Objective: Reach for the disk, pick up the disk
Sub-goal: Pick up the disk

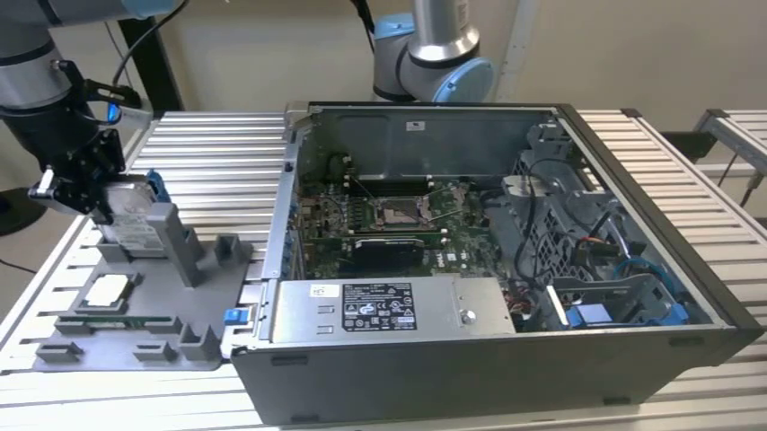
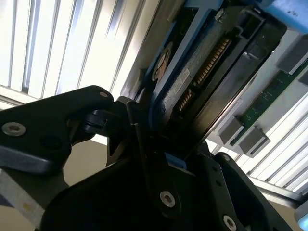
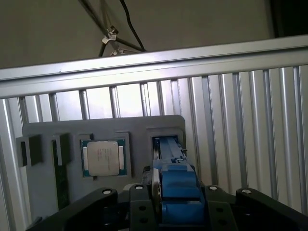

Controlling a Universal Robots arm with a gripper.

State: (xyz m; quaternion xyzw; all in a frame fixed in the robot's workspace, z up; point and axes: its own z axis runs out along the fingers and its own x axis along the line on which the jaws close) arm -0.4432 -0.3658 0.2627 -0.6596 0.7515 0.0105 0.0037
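The disk point(image 1: 129, 220), a silver-grey drive with a white label in a blue bracket, stands on edge at the back of the grey fixture tray point(image 1: 180, 337) on the exterior view's left. My gripper point(image 1: 99, 205) comes down on it from above, at the disk's upper edge. In the second wrist view the black fingers point(image 2: 139, 139) close against the disk point(image 2: 192, 82) from both sides. In the first wrist view the blue bracket of the disk point(image 3: 168, 147) sits clamped in the gripper point(image 3: 176, 192). The disk's lower end is still at the tray's slot.
A small square CPU chip point(image 1: 108, 289) point(image 3: 103, 158) lies in the tray beside a green memory stick point(image 1: 120, 321). An open computer case point(image 1: 480, 269) fills the exterior view's middle and right. A second arm's base point(image 1: 432, 54) stands behind it. The table is slatted metal point(image 1: 215, 153).
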